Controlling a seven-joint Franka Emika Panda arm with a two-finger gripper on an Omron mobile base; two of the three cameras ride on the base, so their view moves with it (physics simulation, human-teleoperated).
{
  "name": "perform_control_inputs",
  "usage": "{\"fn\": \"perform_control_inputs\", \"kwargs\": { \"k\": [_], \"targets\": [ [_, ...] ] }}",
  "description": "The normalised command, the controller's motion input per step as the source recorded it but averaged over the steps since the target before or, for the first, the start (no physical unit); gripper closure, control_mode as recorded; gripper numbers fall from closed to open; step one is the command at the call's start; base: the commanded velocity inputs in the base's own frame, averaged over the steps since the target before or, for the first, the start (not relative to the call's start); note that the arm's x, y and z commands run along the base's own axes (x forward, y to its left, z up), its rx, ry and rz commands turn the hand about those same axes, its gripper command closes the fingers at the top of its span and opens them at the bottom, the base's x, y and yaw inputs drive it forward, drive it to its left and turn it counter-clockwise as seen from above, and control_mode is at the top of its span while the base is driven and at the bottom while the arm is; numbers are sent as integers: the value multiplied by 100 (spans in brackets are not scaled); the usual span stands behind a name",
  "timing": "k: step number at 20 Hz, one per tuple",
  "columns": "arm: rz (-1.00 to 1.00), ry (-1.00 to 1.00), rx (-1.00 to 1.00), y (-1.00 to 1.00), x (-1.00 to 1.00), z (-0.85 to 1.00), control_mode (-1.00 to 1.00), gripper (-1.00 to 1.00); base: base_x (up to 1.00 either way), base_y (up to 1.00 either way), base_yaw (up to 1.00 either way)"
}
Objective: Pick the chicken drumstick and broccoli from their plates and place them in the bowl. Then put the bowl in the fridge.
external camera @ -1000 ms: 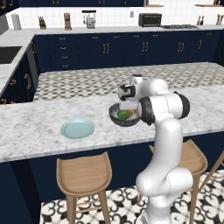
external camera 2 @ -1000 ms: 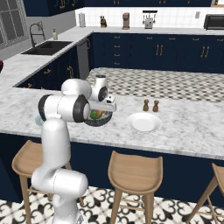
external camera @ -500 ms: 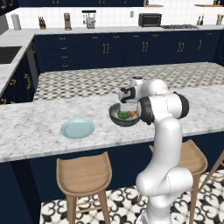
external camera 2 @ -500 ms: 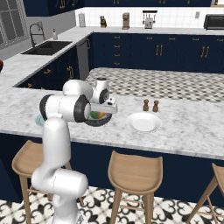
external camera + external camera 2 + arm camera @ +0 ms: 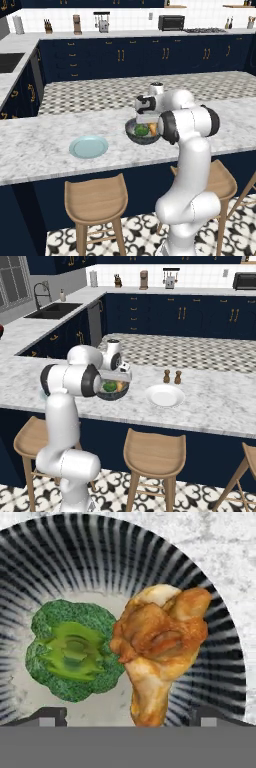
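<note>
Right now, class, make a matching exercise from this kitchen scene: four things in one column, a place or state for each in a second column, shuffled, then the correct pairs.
Things:
1. broccoli
2. chicken drumstick
3. pale blue plate
4. pincer

Places or states:
A. empty, on the counter beside the bowl
B. open, directly above the bowl
C. golden-brown, in the bowl beside the green floret
D. green, in the bowl, touching the meat

Pairs: 1-D, 2-C, 3-A, 4-B
</note>
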Motion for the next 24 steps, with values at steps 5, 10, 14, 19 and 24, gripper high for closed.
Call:
{"fn": "perform_control_inputs", "kwargs": {
  "k": [5,10,14,19,24],
  "targets": [
    [5,-9,0,35,-91,32,-100,-100,0,0,0],
    [28,-1,-2,31,-90,3,-100,-100,0,0,0],
    [42,-2,-1,19,-21,0,-100,-100,0,0,0],
    [42,1,-6,30,30,0,-100,-100,0,0,0],
    [29,5,-15,42,74,-9,-100,-100,0,0,0]
  ]
}}
